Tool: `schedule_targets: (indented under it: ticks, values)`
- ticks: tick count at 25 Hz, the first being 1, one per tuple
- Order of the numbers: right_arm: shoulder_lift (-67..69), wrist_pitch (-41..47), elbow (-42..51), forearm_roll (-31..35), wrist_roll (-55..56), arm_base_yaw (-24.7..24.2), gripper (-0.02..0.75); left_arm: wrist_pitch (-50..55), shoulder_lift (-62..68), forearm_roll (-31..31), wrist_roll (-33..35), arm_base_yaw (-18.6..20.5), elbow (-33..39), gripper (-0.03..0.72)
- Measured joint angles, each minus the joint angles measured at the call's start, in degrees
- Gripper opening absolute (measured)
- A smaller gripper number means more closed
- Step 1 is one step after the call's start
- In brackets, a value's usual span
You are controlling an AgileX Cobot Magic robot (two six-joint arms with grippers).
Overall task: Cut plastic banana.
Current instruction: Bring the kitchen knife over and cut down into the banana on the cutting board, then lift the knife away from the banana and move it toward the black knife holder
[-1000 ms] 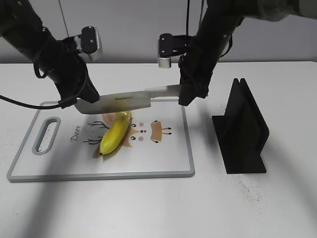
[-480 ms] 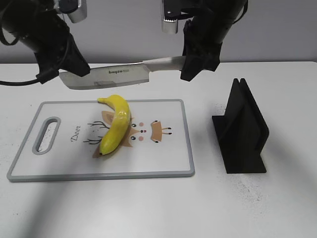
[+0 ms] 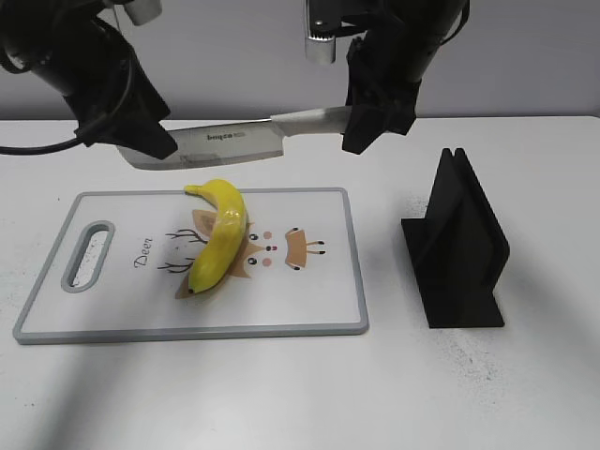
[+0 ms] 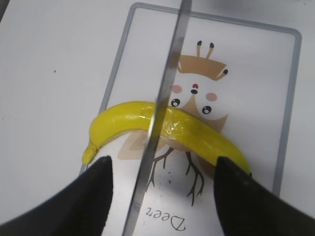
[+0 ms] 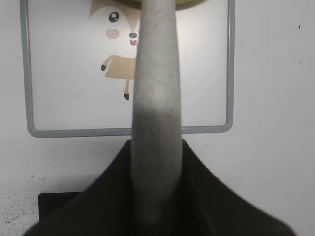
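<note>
The plastic banana (image 3: 218, 239) lies on the cutting board (image 3: 309, 300), across the deer drawing, on the white table (image 3: 281, 394). We judge it light, rigid and glossy, so it could skid or roll under a blade. We would not grip it at all, but press the knife (image 3: 225, 142) down near its middle, where the left wrist view shows the blade crossing above it. Our right claw (image 3: 361, 127) is clenched on the knife's pale handle. Our left claw (image 3: 141, 141) meets the blade tip with fingers (image 4: 93, 184) spread either side; it is open and does not pinch. A black knife stand (image 3: 459, 248) sits to the right.
</note>
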Motion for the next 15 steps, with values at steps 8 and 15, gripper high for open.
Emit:
schedule_targets:
  ticks: [8,15]
  values:
    - [-3.8,-0.1,0.0,-0.8,6.7,0.0,0.160,-8.5,-3.3,1.1,-22.0,1.5,0.0,0.622]
    - [-7.3,0.0,0.0,-9.8,32.7,0.0,0.161,-2.1,-5.6,7.8,-44.4,7.3,0.0,0.614]
